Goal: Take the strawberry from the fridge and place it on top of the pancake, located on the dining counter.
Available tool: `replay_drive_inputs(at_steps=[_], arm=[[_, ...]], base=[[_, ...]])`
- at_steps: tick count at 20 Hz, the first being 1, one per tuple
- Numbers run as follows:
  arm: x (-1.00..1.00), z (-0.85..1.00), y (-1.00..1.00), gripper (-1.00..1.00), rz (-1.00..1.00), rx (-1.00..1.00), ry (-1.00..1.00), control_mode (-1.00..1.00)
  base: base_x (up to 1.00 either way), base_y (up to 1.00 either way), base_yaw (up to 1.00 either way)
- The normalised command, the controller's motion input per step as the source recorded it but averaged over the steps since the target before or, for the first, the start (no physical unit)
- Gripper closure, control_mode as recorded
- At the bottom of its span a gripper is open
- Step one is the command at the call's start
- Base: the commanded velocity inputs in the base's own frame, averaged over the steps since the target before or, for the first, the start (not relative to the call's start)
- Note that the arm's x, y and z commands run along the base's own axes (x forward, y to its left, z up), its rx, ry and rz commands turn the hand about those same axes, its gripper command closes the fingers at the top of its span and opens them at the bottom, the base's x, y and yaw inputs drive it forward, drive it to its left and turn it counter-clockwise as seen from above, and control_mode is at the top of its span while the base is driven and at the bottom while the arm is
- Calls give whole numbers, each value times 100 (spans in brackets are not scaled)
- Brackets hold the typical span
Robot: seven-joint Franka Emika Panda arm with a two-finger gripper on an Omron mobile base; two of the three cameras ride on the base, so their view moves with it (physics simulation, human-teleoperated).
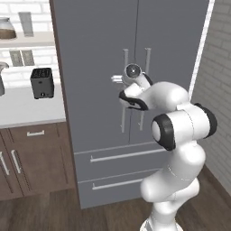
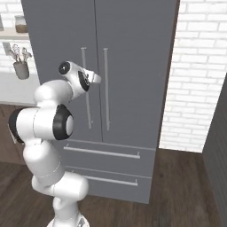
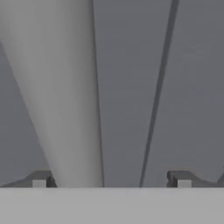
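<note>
The grey double-door fridge (image 1: 94,45) (image 2: 133,40) stands shut in front of me, so the strawberry is hidden. The pancake and the dining counter are out of view. My gripper (image 1: 116,80) (image 2: 95,79) is open and held right at the left door's long silver handle (image 1: 123,113) (image 2: 89,111). In the hand view that handle (image 3: 65,87) looms very close and runs between my fingertips (image 3: 39,180), nearer the left one, with the gripper (image 3: 111,180) touching nothing. The right door's handle (image 1: 146,58) (image 2: 106,88) runs beside it.
Two fridge drawers (image 1: 122,155) (image 2: 106,153) lie below the doors. Left of the fridge is a white counter (image 1: 22,110) with a black toaster (image 1: 42,82) over brown cabinets (image 1: 31,158). A brick wall (image 1: 216,67) (image 2: 199,66) closes the right side.
</note>
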Motion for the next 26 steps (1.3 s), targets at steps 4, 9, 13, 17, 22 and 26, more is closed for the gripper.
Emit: replay_drive_inputs(at_steps=[4, 9, 13, 17, 22, 26], arm=[[34, 0, 6, 100, 3, 0, -15, -100], [-8, 0, 10, 100, -5, -1, 2, -100], [-64, 0, 55, 100, -20, -8, 5, -100], [-76, 0, 61, 100, -26, -16, 11, -100], [-81, -1, 62, 100, -25, -21, 21, -100], [-92, -5, 76, 100, -25, -12, 17, -100]], base=[[0, 0, 0], [0, 0, 0], [0, 0, 0], [0, 0, 0], [0, 0, 0], [0, 0, 0]])
